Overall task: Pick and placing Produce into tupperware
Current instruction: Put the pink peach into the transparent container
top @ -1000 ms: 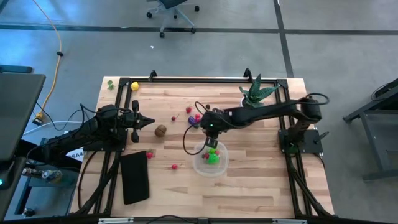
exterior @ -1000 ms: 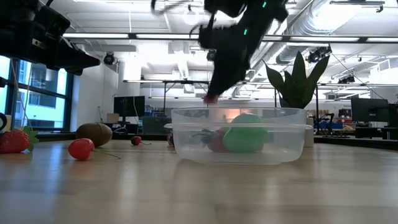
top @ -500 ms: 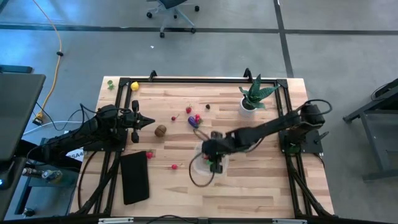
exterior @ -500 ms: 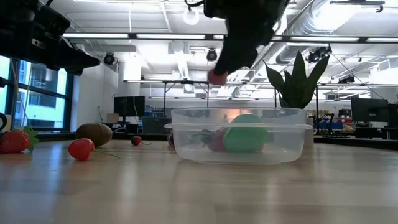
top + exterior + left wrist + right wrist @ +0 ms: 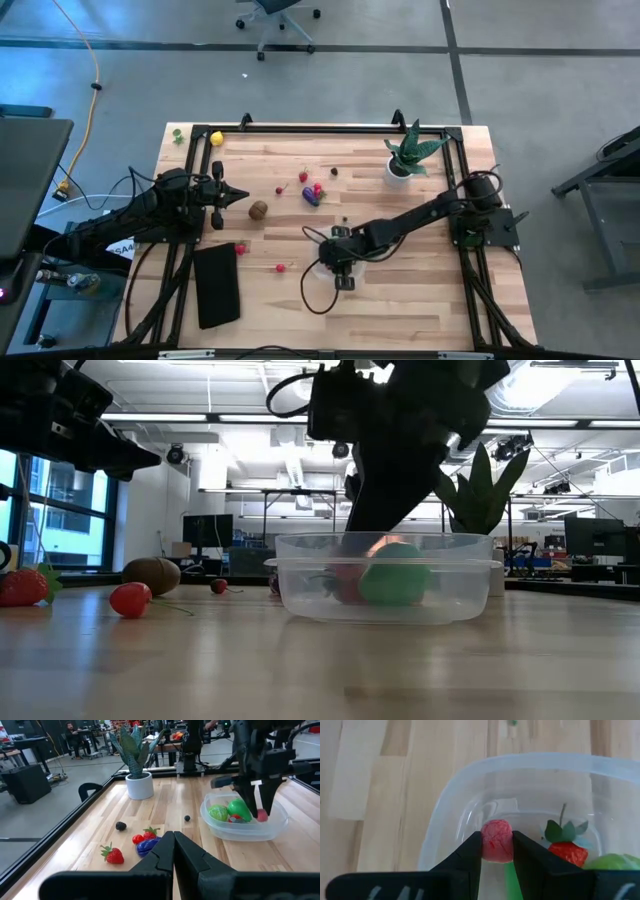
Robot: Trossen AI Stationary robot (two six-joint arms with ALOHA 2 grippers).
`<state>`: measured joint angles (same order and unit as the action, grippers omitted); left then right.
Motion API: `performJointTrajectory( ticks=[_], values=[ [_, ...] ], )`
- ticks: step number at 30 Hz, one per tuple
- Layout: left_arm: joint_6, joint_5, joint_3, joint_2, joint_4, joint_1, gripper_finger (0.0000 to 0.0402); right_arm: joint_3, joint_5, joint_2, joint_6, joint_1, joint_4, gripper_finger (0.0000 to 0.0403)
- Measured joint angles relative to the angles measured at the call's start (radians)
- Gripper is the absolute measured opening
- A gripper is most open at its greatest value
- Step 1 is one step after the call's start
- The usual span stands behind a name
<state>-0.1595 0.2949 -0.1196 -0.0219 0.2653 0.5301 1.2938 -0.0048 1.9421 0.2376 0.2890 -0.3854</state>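
The left pincer [image 5: 240, 196] is parked clenched above the tabletop [image 5: 400, 305], idle. A red berry [image 5: 496, 840] is pinched by the right pincer [image 5: 496, 851] over the tub [image 5: 445, 827] (presumably for release inside).

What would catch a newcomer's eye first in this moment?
The right gripper hangs over the clear container near the table's front middle, pinching a small pink-red fruit. Green pieces already lie inside. The left gripper waits shut at the table's left, with loose fruit nearby.

Red piece [image 5: 261, 815] in right claw [image 5: 255, 802]
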Motion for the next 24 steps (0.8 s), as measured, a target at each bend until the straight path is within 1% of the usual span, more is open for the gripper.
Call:
performJointTrajectory(
  ticks=[10,18,24],
  values=[
    [0.0,0.0,0.0,0.0,0.0,0.0,0.0001,0.0,-0.004,0.004,-0.018,0.007,0.01,0.0085],
    [0.0,0.0,0.0,0.0,0.0,0.0,0.0001,0.0,-0.005,0.004,-0.005,0.043,0.019,0.0085],
    [0.0,0.0,0.0,0.0,0.0,0.0,0.0001,0.0,-0.005,0.004,0.034,0.084,0.041,0.0085]
  ],
)
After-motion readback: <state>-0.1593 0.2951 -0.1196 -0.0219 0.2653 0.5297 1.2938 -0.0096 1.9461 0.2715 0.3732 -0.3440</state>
